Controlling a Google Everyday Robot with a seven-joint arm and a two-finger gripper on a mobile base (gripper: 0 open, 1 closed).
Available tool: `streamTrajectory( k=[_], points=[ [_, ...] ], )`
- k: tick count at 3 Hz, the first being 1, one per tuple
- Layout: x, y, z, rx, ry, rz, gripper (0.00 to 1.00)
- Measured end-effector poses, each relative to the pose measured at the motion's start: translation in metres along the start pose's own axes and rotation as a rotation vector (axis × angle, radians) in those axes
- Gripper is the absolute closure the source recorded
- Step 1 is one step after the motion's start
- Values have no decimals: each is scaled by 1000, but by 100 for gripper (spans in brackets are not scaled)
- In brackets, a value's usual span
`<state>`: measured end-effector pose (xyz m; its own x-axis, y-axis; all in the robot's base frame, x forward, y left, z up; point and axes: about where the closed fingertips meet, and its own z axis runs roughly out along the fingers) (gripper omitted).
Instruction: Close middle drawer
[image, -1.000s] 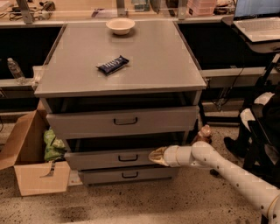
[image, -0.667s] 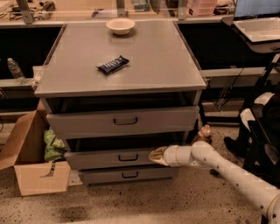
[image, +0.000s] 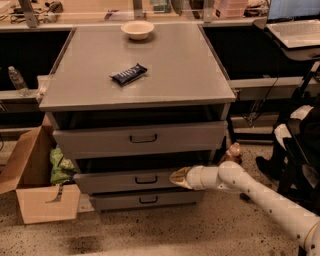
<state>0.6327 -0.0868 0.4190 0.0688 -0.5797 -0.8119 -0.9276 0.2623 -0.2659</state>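
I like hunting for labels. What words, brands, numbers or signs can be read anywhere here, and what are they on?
No text here can be read.
Dark snack wrapper on the cabinet top: pale print, too blurred to read.
Middle drawer: no label shows.
Pincer, at the middle drawer's front, right of its handle: no marking shows.
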Motion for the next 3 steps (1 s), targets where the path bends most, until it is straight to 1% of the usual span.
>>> streamTrajectory(
  k=[3],
  points=[
    [-1, -4, 1, 12, -7, -2, 100]
  ],
)
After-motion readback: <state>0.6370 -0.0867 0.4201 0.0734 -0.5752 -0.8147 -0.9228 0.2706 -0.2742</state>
